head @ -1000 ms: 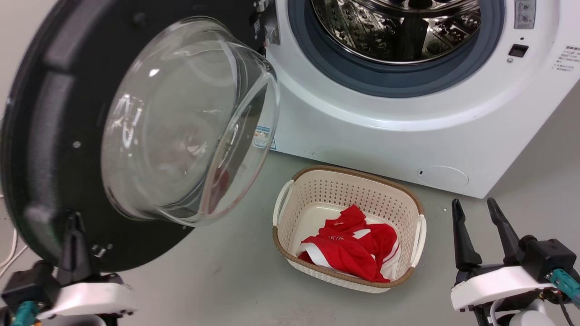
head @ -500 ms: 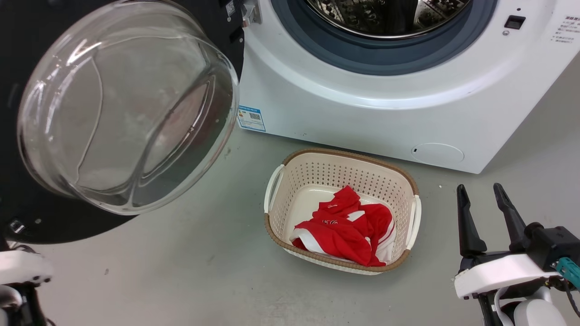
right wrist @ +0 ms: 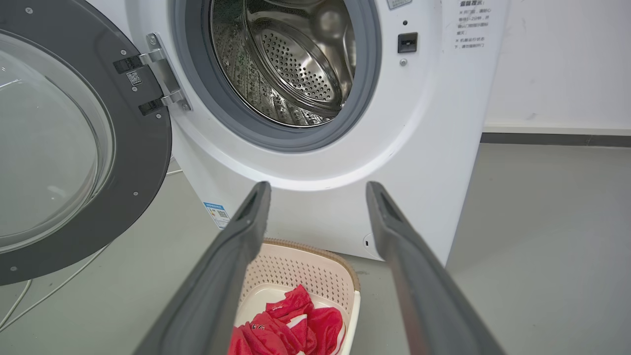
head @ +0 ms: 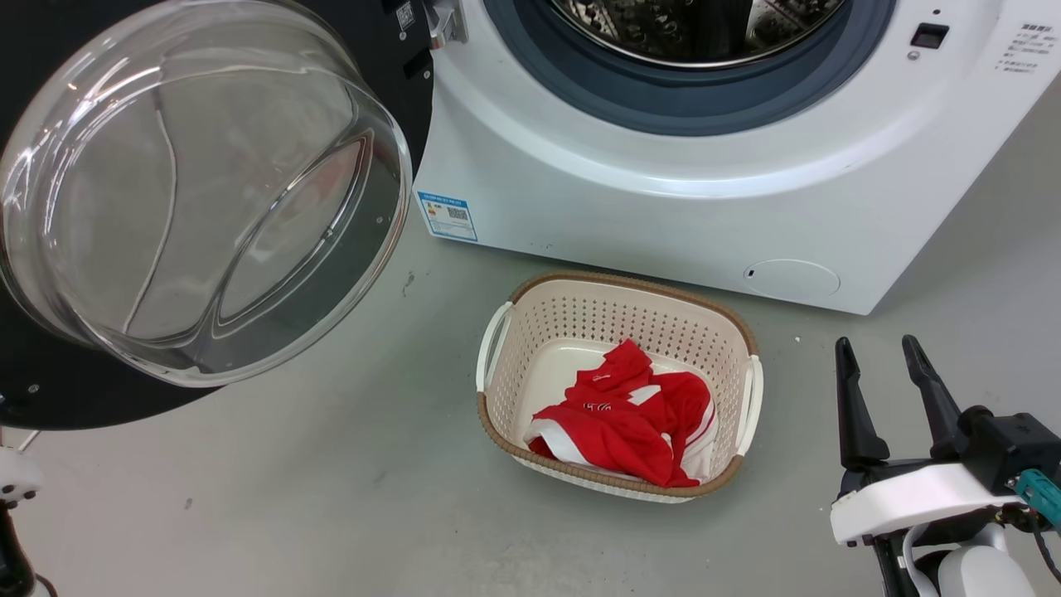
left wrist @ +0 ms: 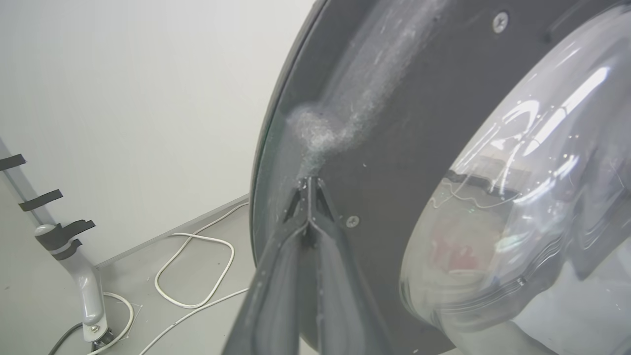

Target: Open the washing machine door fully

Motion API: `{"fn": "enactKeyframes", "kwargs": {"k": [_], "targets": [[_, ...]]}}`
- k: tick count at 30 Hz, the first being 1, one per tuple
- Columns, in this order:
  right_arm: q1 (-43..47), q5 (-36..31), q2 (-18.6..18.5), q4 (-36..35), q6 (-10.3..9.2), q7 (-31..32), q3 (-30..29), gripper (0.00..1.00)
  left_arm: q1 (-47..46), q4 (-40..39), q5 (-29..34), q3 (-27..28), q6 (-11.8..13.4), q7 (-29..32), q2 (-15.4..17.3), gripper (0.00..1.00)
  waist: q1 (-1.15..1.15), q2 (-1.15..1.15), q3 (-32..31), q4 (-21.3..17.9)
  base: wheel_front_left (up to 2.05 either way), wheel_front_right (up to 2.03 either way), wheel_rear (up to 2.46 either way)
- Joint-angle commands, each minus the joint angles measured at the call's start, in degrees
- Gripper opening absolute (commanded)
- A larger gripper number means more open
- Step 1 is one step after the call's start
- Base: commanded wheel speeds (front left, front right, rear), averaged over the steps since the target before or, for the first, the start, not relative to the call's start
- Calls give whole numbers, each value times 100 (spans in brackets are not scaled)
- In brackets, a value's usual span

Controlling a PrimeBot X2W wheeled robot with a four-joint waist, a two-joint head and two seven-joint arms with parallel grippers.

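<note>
**Door swung wide beside the drum mouth**

A grey floor [head: 331,514] runs up to a plain white wall [left wrist: 123,98], with white cables [left wrist: 197,241] looped along the skirting. One white washing machine [head: 622,215] fills the top of the head view, its steel drum [right wrist: 291,59] uncovered. The washing machine door [head: 199,191] hangs from the hinge at the left of the opening and fills the upper left of the frame. It is round, with no long axis, and its glass bowl bulges toward the lower right.

The left gripper [left wrist: 309,197] has its fingers pressed together, tips on the door's black inner face near the rim. The right gripper [head: 874,348], lower right, is spread and empty.

One cream basket [head: 630,282] sits before the machine, holding one red garment [head: 622,423].
</note>
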Motion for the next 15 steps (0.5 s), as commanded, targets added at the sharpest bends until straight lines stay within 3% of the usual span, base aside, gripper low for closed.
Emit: {"fn": "enactKeyframes", "kwargs": {"k": [1, 6, 15], "targets": [[-78, 25, 9, 5, -4, -37, 18, 100, -47, 12, 94, 12, 19, -11, 22, 0, 0, 0, -43, -21, 0, 0, 0], [32, 55, 9, 92, -4, -65, 37, 100, 317, -261, 469, 79, 68, -11, -229, 0, 0, 0, -257, -90, 0, 0, 0], [168, 44, 9, 158, -3, -107, 60, 100, 1272, -1443, 1214, -56, 60, -11, -924, 0, 0, 0, -595, -264, 0, 0, 0]]}}
